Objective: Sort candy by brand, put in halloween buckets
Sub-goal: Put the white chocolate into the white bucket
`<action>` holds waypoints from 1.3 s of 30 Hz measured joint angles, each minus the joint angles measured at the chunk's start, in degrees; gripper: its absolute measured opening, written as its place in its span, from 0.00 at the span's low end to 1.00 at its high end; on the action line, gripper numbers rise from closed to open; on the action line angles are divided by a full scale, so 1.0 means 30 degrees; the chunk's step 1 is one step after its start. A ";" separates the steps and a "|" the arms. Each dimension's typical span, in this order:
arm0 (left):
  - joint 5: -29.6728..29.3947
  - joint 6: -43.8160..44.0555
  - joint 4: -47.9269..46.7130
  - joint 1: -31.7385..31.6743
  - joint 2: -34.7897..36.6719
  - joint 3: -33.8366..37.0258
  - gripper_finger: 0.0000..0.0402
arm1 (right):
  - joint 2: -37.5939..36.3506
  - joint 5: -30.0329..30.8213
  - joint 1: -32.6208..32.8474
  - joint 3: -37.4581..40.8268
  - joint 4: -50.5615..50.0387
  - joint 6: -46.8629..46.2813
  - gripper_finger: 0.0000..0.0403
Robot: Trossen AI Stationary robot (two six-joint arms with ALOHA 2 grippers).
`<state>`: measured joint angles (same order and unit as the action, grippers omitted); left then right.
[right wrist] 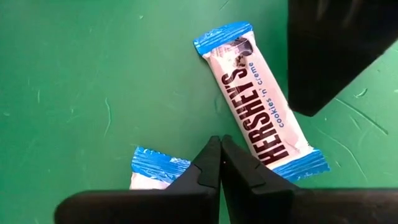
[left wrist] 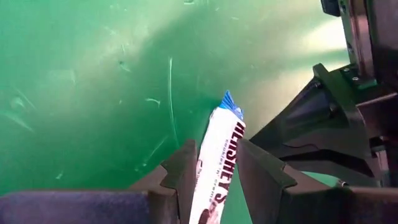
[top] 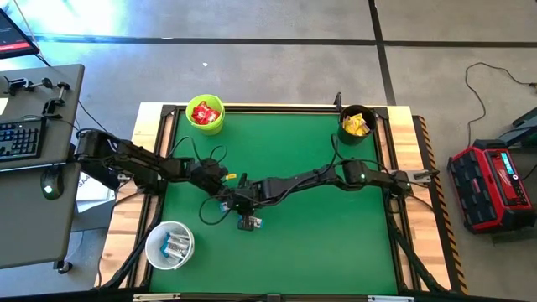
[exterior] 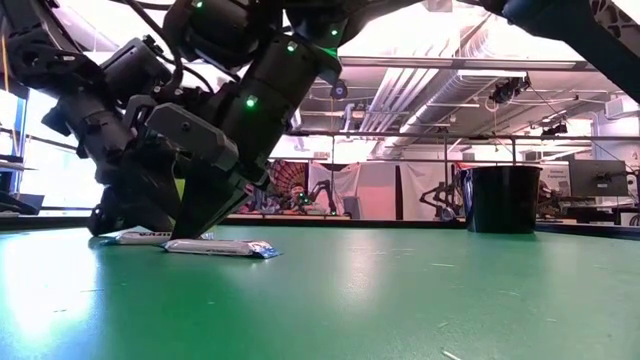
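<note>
The green worktop [top: 319, 243] carries three buckets: a lime one [top: 205, 115] with red packets at the far-left corner, a black one [top: 357, 125] with yellow packets at the far-right corner, and a white one [top: 169, 245] with bars at the near-left corner. Mid-worktop, the left pincer [left wrist: 217, 171] is partly open over a white-and-blue bar [left wrist: 219, 165]. The right pincer [right wrist: 221, 163], fully closed and empty, rests beside a second bar [right wrist: 261, 121] lying flat.
</note>
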<state>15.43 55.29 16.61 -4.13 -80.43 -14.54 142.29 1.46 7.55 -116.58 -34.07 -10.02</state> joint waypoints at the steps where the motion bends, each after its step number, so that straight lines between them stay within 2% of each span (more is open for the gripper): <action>1: -0.0007 -0.0209 -0.0074 -0.0009 0.0009 -0.0050 0.27 | 0.0017 -0.0006 0.0004 -0.0092 -0.0103 0.0019 0.00; 9: 0.0352 -0.3676 -0.1796 -0.0077 -0.0064 -0.0796 0.27 | 0.0075 0.0071 0.0036 -0.0456 -0.0536 0.0233 0.00; 16: 0.1543 -0.4725 -0.1287 -0.0086 -0.0093 -0.0796 0.27 | 0.0075 0.0554 -0.0103 -0.0463 -0.0313 0.0284 0.00; 19: 0.2430 -0.5112 -0.1241 -0.0034 -0.0101 -0.0810 0.27 | 0.0082 0.1708 -0.0278 -0.0463 -0.0064 0.0281 0.00; 25: 0.3158 -0.4961 -0.1300 -0.0026 -0.0137 -0.0817 0.27 | 0.0082 0.2162 -0.0571 -0.0456 0.0134 -0.0107 0.00; 32: 0.3179 -0.4812 -0.1105 -0.0019 -0.0122 -0.0825 0.27 | 0.0082 0.1523 -0.0486 -0.0456 0.0161 -0.0434 0.00; 39: 0.3121 -0.4371 -0.1110 -0.0012 -0.0130 -0.0832 0.27 | -0.0311 0.1863 -0.0306 -0.0463 -0.0550 -0.1049 0.00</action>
<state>24.80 42.17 13.28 -4.16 -80.82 -17.04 141.36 7.05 6.63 -117.97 -35.72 -13.17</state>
